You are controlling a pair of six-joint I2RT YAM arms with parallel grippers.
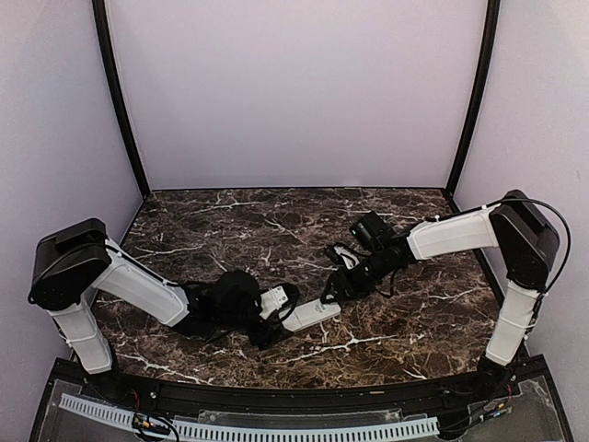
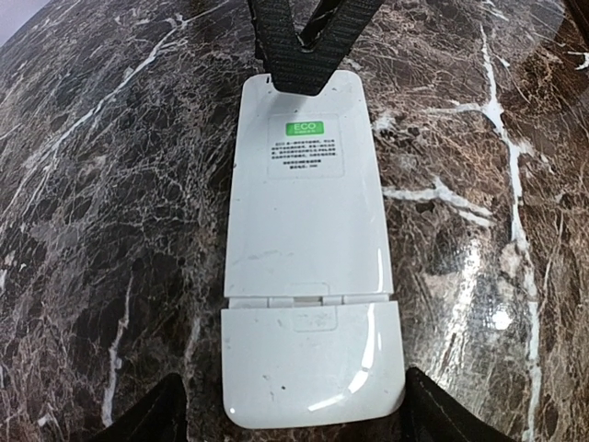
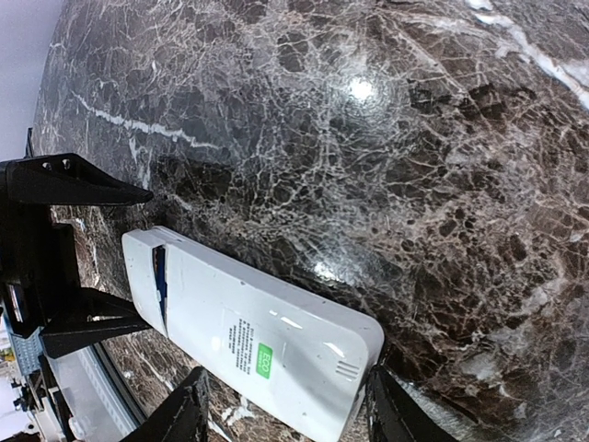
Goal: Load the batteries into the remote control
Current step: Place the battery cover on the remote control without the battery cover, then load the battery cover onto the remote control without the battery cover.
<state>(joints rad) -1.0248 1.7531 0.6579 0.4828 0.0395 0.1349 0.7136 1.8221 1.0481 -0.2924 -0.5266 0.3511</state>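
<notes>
The remote control (image 1: 311,315) lies back-up on the marble, showing a green ECO sticker (image 2: 305,128). Its white battery cover (image 2: 313,368) sits on the near end, a thin seam away from the body. My left gripper (image 2: 296,387) is open, with one finger on each side of that cover end; the left finger (image 2: 152,414) stands clearly off it. My right gripper (image 3: 285,370) is part open at the remote's (image 3: 267,322) other end, its right finger (image 3: 396,410) against the end corner. A sliver of blue (image 3: 162,276) shows in the cover slit; the batteries are otherwise hidden.
Dark veined marble table (image 1: 414,322) with pale purple walls (image 1: 294,92) on three sides and black corner posts. A white perforated rail (image 1: 276,431) runs along the near edge. Both arms meet near the table's middle front.
</notes>
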